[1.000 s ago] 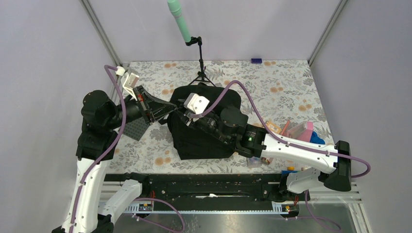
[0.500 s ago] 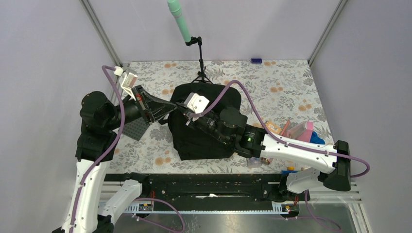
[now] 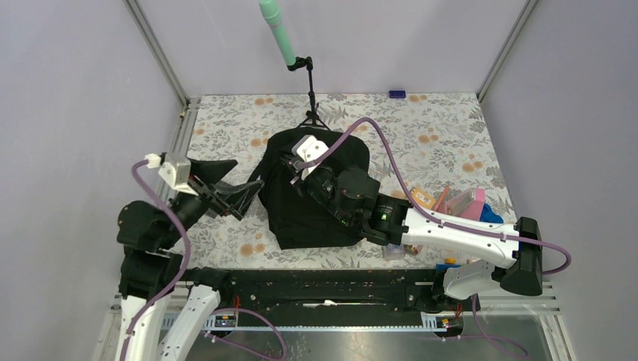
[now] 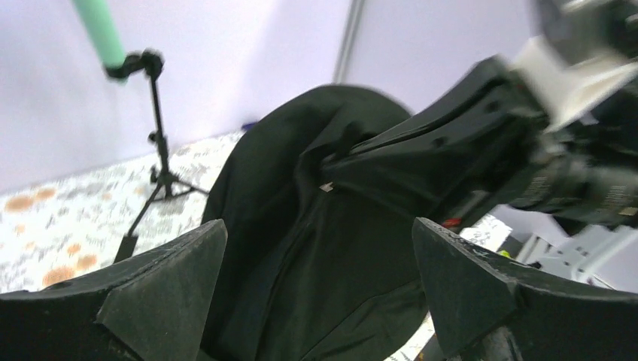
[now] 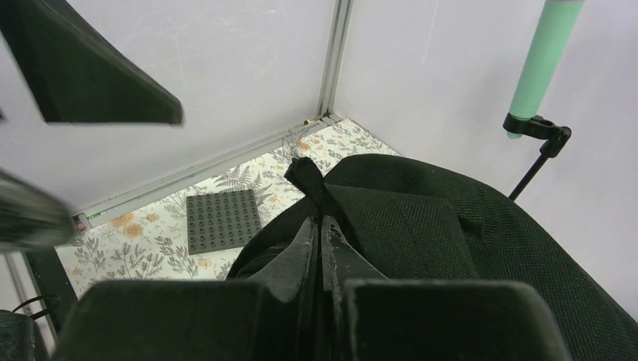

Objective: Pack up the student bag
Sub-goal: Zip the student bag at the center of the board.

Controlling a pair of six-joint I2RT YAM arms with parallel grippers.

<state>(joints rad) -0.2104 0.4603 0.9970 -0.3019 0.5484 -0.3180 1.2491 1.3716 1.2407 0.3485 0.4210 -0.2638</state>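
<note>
The student bag (image 3: 320, 203) is a big black fabric backpack lying in the middle of the flowered table. My right gripper (image 3: 289, 167) sits at the bag's upper left corner. In the right wrist view this gripper (image 5: 321, 226) is shut on a raised fold of the bag's black fabric (image 5: 406, 218). My left gripper (image 3: 237, 186) hangs left of the bag, apart from it. In the left wrist view its two fingers (image 4: 162, 289) stand wide open with nothing between them, and the bag (image 4: 301, 226) lies beyond.
A dark grey studded plate (image 5: 223, 219) lies on the table left of the bag. A black tripod with a green pole (image 3: 310, 98) stands behind the bag. Coloured items (image 3: 460, 201) are piled at the right. A small blue object (image 3: 396, 94) lies at the back wall.
The left gripper let go of the bag's edge, opened wide and drew back to the left and nearer. The right gripper closed on the bag's fabric and shifted slightly toward the back.
</note>
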